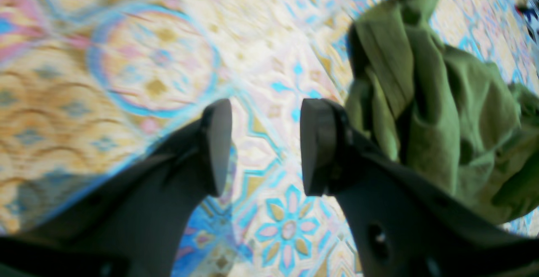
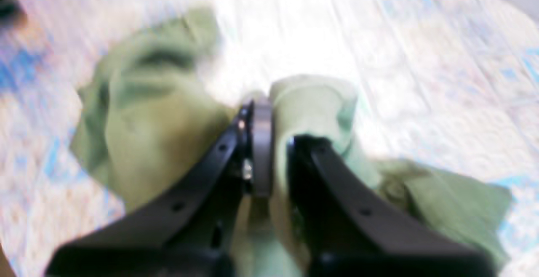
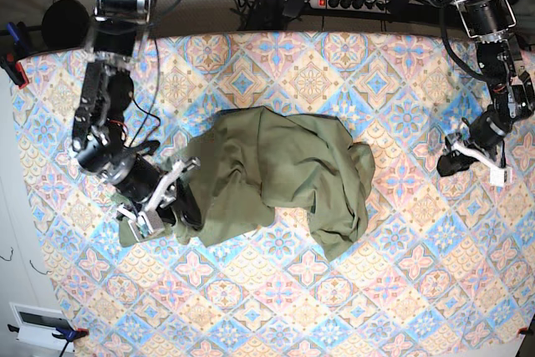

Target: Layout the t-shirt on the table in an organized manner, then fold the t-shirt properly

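Base view: t-shirt point(image 3: 280, 177) sits mid-table point(image 3: 401, 290) as a crumpled olive heap, not spread at all; sleeves and hem can't be told apart, so layout looks barely started

Right gripper point(image 3: 159, 205) is at the heap's edge on the base view's left side, well up over the table. Right wrist view is blurred, but a fold of shirt point(image 2: 311, 104) runs between the two black fingers point(image 2: 261, 142), which are pressed nearly together on it; reads as a pinch on the fabric edge. My guess on why there: an outer edge is the only part you can pull to open the pile out without dragging the whole lump

Left gripper point(image 3: 470, 155) is well apart from the garment, over bare tablecloth on the other side of the base view. Left wrist view shows its jaws partly open with nothing between them point(image 1: 265, 146); only the patterned cloth shows through the gap, and the shirt point(image 1: 442, 113) lies off to the side of one finger, not touching it. Probably parked clear so it doesn't pin fabric while the other arm pulls

Risk, as I see it: a single-point pull on soft cotton may just slide the whole heap, so the free arm will likely need a second edge
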Robot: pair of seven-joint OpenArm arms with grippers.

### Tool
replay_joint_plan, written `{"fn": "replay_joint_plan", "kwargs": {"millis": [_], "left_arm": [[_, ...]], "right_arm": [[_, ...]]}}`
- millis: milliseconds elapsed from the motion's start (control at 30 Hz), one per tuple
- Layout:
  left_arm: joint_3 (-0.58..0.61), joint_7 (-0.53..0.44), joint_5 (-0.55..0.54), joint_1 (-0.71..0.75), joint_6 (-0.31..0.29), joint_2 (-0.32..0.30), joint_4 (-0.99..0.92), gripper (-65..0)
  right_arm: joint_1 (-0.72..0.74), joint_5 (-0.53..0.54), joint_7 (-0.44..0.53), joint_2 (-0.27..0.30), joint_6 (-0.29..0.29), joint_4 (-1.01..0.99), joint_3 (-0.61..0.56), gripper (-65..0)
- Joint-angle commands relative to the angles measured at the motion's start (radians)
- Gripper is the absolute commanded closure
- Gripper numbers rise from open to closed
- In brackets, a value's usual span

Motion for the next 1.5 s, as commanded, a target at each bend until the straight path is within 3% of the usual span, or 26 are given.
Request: {"fn": "replay_joint_plan", "kwargs": {"millis": [0, 233, 367, 467, 600, 700, 833, 933, 1000, 1067, 1167, 1300, 1467], "left_arm": [[-0.008, -0.022, -0.017, 0.003, -0.005, -0.026, 0.037, -25.8], [0.018, -0.022, -0.006, 0.015, -0.005, 0.030, 0.115, -25.8], [0.110, -0.026, -0.005, 0.003, -0.001, 0.036, 0.126, -26.5], [0.190, -0.077, 0.006, -0.039, 0.001, 0.062, 0.114, -26.7], [0.285, -0.140, 0.104, -0.103, 0.005, 0.106, 0.031, -28.3], [0.325, -0.172, 0.176, -0.152, 0.036, 0.154, -0.030, -31.2], [0.372, -0.169, 0.225, -0.207, 0.038, 0.214, -0.083, -31.7], [0.411, -0.169, 0.259, -0.215, 0.038, 0.244, -0.089, -31.4], [0.431, -0.169, 0.276, -0.215, 0.038, 0.261, -0.089, -31.3], [0.441, -0.169, 0.288, -0.214, 0.038, 0.264, -0.089, -31.2], [0.460, -0.170, 0.288, -0.212, 0.038, 0.266, -0.089, -24.8], [0.452, -0.169, 0.285, -0.212, 0.034, 0.254, -0.089, 0.0], [0.314, -0.164, 0.205, -0.175, 0.028, 0.191, -0.064, 0.0]], "right_arm": [[0.050, 0.038, 0.039, -0.008, 0.004, 0.007, -0.002, -0.7], [0.268, 0.027, 0.050, -0.122, 0.004, -0.147, -0.157, -0.8], [0.417, -0.091, 0.100, -0.188, 0.004, -0.273, -0.195, -0.8], [0.503, -0.178, 0.177, -0.188, 0.004, -0.362, -0.216, -0.7], [0.567, -0.221, 0.254, -0.186, 0.004, -0.452, -0.215, -0.7], [0.599, -0.241, 0.337, -0.168, 0.004, -0.530, -0.164, -0.7], [0.650, -0.356, 0.450, -0.168, 0.004, -0.687, -0.111, -1.3], [0.656, -0.471, 0.509, -0.168, -0.007, -0.764, -0.103, -8.0], [0.653, -0.514, 0.510, -0.168, -0.091, -0.762, -0.106, -17.1], [0.650, -0.514, 0.507, -0.165, -0.128, -0.761, -0.111, -24.8], [0.650, -0.514, 0.436, -0.162, -0.131, -0.727, -0.111, -30.1], [0.582, -0.514, 0.381, -0.085, -0.131, -0.659, -0.109, -29.9], [0.504, -0.514, 0.377, -0.017, -0.131, -0.647, -0.101, -29.9]]}}
